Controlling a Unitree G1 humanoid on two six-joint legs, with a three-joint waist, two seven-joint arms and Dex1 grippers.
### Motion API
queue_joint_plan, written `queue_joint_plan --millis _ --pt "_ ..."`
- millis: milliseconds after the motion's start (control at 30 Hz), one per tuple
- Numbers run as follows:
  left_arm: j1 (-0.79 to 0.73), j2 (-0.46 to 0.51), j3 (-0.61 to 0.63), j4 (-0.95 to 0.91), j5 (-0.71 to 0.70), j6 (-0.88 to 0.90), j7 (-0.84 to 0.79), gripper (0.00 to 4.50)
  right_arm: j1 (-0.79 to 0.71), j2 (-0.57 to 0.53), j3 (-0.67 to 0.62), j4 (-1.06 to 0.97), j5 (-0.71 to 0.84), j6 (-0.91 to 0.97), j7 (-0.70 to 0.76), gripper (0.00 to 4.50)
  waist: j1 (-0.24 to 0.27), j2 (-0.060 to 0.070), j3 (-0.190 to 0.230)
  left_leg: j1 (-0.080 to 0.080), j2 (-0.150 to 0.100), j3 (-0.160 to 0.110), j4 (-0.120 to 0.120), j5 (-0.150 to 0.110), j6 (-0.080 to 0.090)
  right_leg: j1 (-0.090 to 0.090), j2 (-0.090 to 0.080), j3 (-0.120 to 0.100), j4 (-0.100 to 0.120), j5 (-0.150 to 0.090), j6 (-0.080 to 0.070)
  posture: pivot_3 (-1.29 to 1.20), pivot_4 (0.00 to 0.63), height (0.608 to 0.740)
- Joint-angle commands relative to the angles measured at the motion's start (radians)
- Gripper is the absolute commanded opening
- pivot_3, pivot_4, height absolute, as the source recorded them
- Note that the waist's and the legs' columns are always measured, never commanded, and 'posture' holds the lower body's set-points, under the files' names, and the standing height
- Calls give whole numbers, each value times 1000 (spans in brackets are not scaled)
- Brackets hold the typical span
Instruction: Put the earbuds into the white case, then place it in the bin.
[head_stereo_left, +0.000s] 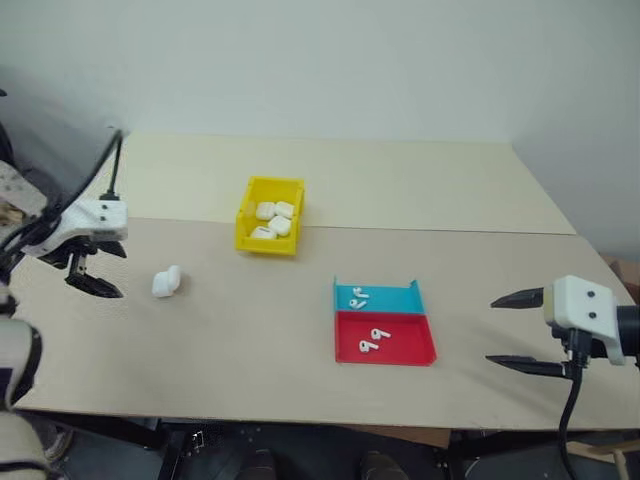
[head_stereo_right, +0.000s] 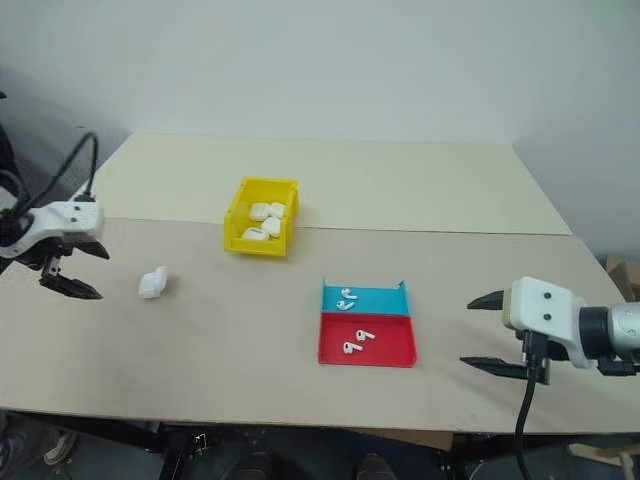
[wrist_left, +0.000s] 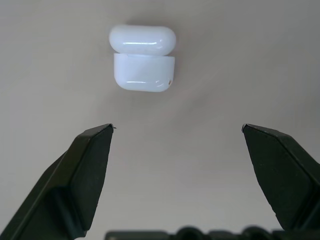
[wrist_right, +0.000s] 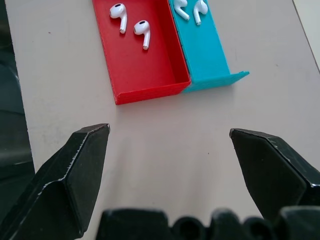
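Counter (head_stereo_left: 300, 330) space, pale and wide, carries everything here. Toward the far middle sits the yellow bin (head_stereo_left: 270, 214), already holding several white cases. Nearer and to the right lie a blue tray (head_stereo_left: 400, 297) and, touching its near side, a red tray (head_stereo_left: 410, 345), each with a pair of earbuds (head_stereo_left: 375, 339) resting loose inside. Well left of the trays, alone on the bare counter, is the white case (head_stereo_left: 166, 281), lid tipped open. The left pincer (head_stereo_left: 92, 268) hangs just left of that case, pointing steeply down, its fingers spread wide and touching nothing; from the wrist the case sits ahead of the tips rather than between them. The right pincer (head_stereo_left: 518, 330) hovers off the right of the trays, also fully apart and empty. Risk lies mainly in the case: glossy, rounded and light, it will likely skid or spin if one finger meets it before the other, and a squeeze on the open lid could snap it shut before any earbuds go in. The earbuds are tiny and may slip from those broad tips.
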Motion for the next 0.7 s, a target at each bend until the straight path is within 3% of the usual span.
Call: queue_joint_plan --millis 33,400,700 --pt "-63 -35 0 86 88 -21 50 4500 7 -20 -35 -9 1 11 9 4456 -2 -1 0 0 0 0 0 0 0 0 0 0 0 0 0 0 150 740" --pt "-61 -166 44 139 182 -27 172 4500 7 -11 -35 -39 -5 54 -35 4456 -8 -2 1 0 0 -1 2 0 0 0 0 0 3 0 1 0 150 740" --pt "-33 -204 47 151 236 -5 203 4500 36 1 -32 -69 -37 81 -93 4456 -9 -2 1 0 0 -1 3 0 0 0 0 0 4 0 1 0 150 740"
